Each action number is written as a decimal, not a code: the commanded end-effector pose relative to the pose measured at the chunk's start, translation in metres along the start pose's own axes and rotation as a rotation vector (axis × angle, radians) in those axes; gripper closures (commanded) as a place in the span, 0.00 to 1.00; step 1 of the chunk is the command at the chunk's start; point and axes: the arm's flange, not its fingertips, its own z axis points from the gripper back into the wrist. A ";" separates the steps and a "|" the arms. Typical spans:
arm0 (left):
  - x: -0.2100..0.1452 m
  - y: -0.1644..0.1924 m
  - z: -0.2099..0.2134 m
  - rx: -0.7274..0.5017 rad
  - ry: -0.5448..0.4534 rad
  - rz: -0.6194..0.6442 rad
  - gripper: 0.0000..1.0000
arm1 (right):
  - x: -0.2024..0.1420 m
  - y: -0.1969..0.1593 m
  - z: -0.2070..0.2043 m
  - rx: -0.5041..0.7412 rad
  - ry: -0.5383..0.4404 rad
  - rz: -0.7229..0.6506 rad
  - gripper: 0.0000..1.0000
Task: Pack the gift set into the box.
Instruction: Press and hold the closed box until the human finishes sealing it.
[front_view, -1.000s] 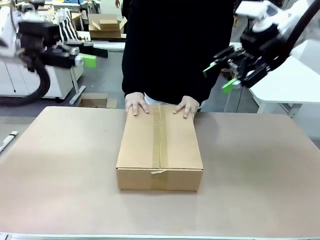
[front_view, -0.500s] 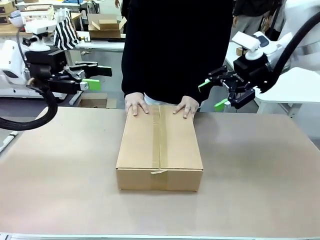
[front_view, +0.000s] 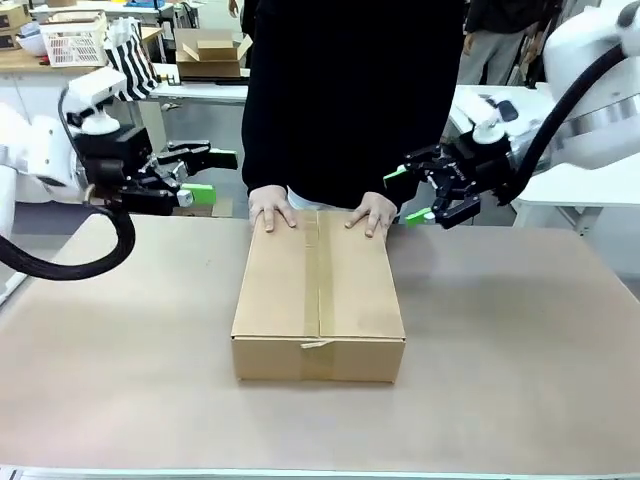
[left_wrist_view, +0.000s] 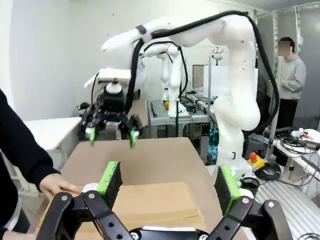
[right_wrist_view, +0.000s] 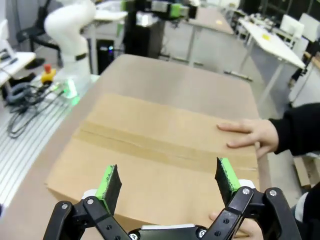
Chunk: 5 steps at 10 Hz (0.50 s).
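**Brown cardboard box closed at mid-desk, both end effectors wide and empty**

The box (front_view: 319, 290) lies flat at the middle of the desk (front_view: 520, 340). Its top flaps are shut and a tan tape strip (front_view: 320, 265) runs along the centre seam. With the flaps closed, it cannot be told whether the gift set is inside. At the far edge a person's hand (front_view: 272, 210) and other hand (front_view: 373, 212) rest flat on the box top.

The left end effector (front_view: 205, 173) hovers above the desk's far left part, apart from the box, with its fingers spread wide and holding nothing. The right end effector (front_view: 408, 193), equally wide and empty, hangs just beside the other hand. The right wrist view looks across the box top with that hand close ahead.

Probable hazards, as judged from this pose:

- **Contact with the person.** The other hand lies between the right end effector and the box, so any advance toward the box could strike or pinch the fingers.
- **Box displaced.** The seam appears taped, so a flap would likely resist lifting. A pull there may drag or tip the box rather than open it, the more so if the hands let go.
- **Arm interference.** Both arms face the same box from opposite sides, so reaching in together risks a collision above its top.
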 end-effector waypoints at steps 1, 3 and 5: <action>-0.026 0.013 -0.009 -0.076 -0.007 -0.076 0.00 | -0.029 -0.004 -0.011 -0.039 -0.070 0.007 0.00; -0.068 0.024 -0.025 0.020 0.138 -0.017 0.00 | -0.052 0.001 -0.032 -0.016 -0.095 -0.114 0.00; -0.114 0.033 -0.038 0.080 0.254 0.095 0.00 | -0.056 0.011 -0.052 0.058 -0.105 -0.217 0.00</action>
